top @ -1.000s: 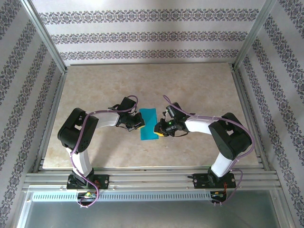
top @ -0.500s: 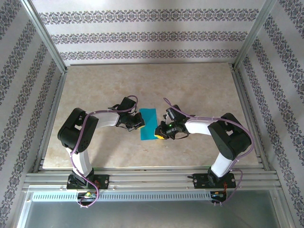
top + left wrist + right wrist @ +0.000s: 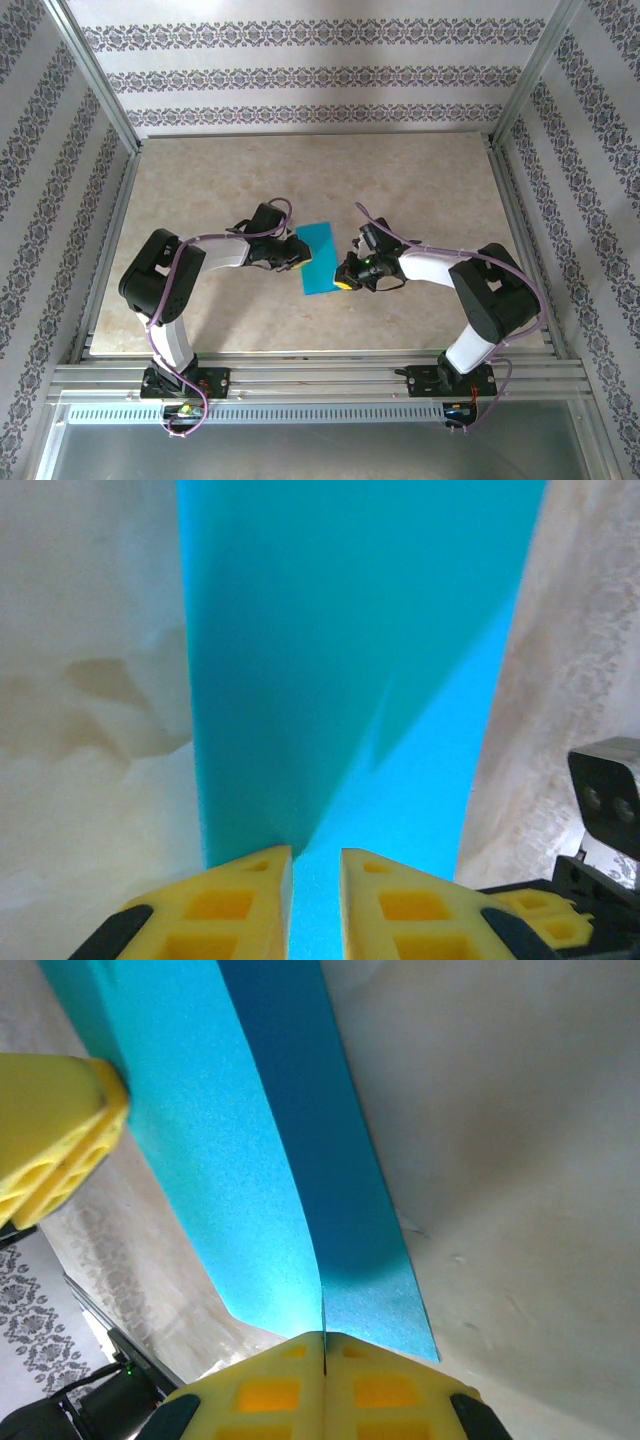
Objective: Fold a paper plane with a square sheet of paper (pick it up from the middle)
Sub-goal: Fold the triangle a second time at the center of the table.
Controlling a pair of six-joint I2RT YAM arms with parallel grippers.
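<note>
Two yellow fingers (image 3: 270, 1385) of the right gripper (image 3: 323, 1338) are pressed flat together with no gap. They pinch the near edge of the square sheet of paper (image 3: 260, 1160), and a lengthwise crease in the sheet runs straight into the seam between them. On either side of that crease lies one lit panel and one shaded panel.

In its own wrist view, the left gripper (image 3: 316, 852) holds its fingers (image 3: 240, 885) a narrow slot apart. Teal paper shows through the slot and the sheet's edge reaches the tips, but whether they touch it cannot be told.

From above, the sheet appears as a narrow teal strip, folded over on itself. It lies slightly askew between the two grippers, one at each long side, left and right. The strip sits near the middle of the pale marbled table (image 3: 430, 180), nearer the arms than the far wall.

Both arms (image 3: 225, 250) bend inward from their bases at the near edge. Aluminium rails (image 3: 300, 375) and patterned walls (image 3: 320, 75) enclose the workspace.
</note>
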